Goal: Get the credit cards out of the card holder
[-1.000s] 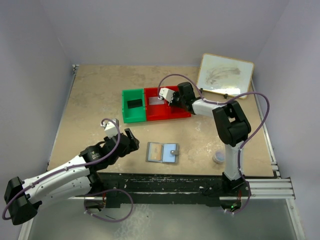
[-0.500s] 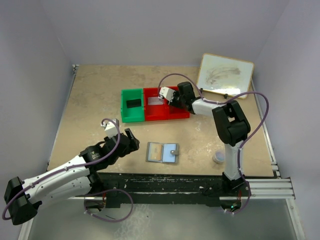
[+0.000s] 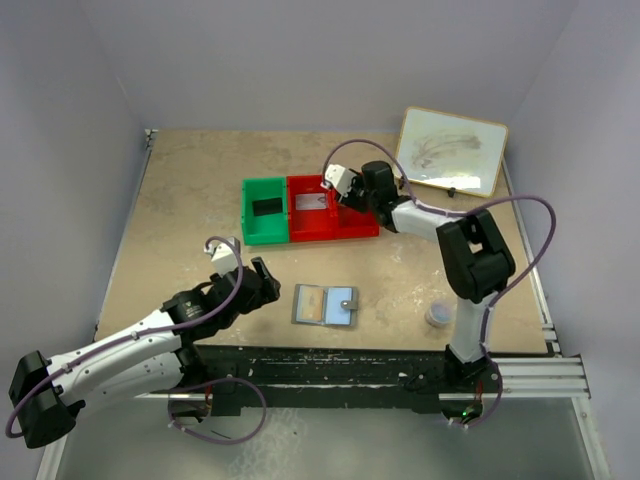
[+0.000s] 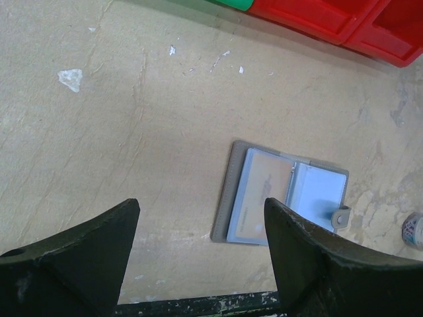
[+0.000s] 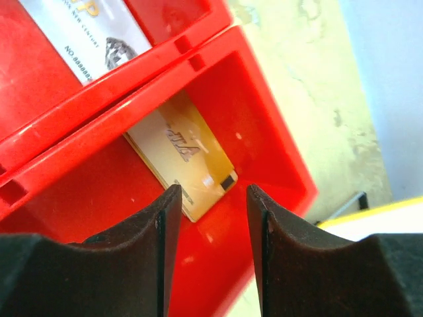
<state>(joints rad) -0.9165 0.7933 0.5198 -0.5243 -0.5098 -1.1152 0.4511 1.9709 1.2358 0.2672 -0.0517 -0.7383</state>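
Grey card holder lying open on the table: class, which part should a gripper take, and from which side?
Probably the left cover border of the flat silver-grey hinged card holder, from above and its left. It lies open and flat, so no face stands up; that border juts past the pockets as a thin lip, and the open left gripper is on that side.

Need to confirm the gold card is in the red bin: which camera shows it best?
Right wrist: the gold card lies flat on the red bin floor. Top external hides it behind the right end effector; left wrist shows only the bin's edge.
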